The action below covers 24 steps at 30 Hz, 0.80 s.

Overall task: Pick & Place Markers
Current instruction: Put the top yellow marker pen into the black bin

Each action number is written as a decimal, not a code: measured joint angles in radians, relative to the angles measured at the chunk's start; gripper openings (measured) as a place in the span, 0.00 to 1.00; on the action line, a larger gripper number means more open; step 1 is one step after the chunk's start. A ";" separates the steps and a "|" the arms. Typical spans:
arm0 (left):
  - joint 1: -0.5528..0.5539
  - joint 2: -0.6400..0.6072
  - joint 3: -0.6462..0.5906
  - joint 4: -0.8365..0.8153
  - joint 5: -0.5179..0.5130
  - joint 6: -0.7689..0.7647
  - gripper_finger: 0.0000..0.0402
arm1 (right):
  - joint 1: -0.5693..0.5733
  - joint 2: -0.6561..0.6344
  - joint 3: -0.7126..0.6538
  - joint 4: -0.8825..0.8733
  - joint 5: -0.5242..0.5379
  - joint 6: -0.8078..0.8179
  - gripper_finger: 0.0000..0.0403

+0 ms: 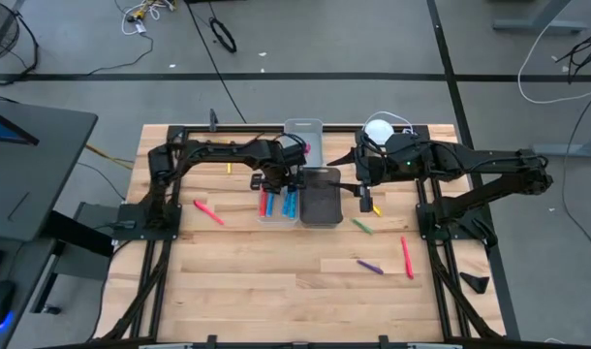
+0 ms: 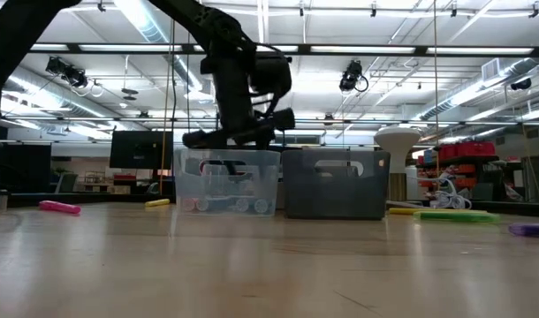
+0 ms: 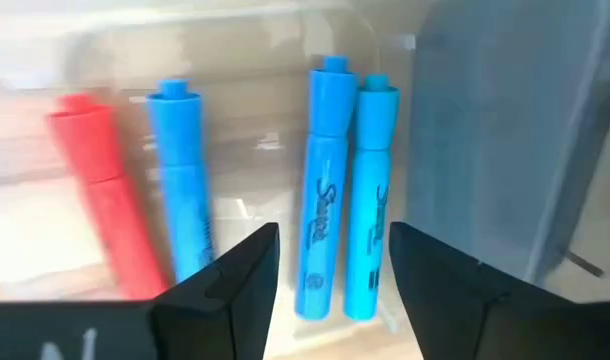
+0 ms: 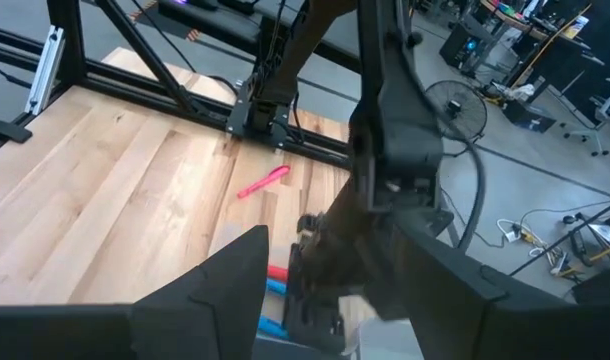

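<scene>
We see left claw [image 3: 330,262] over clear bin [image 1: 276,215] nr tabletop's far edge, fingers apart, empty. Blue markers [image 3: 325,190] + red marker [image 3: 100,190] lie inside. Right claw [image 1: 366,199] beside dark bin [image 1: 322,199], probably apart.

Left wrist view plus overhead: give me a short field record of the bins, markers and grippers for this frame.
clear bin: holds three blue markers and a red marker
dark bin: right of the clear bin, touching it
left gripper: open, empty, over the clear bin
right gripper: open, beside the dark bin
loose on table: pink marker, green marker, purple marker
</scene>
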 joint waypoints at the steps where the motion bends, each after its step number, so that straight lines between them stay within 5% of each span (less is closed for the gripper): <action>1: 0.001 -0.010 0.000 -0.008 -0.010 0.000 0.48 | 0.000 0.000 0.000 0.000 0.000 0.000 0.53; 24: 0.010 -0.255 0.000 -0.329 -0.069 0.021 0.47 | 0.000 0.000 0.000 0.001 0.001 -0.017 0.53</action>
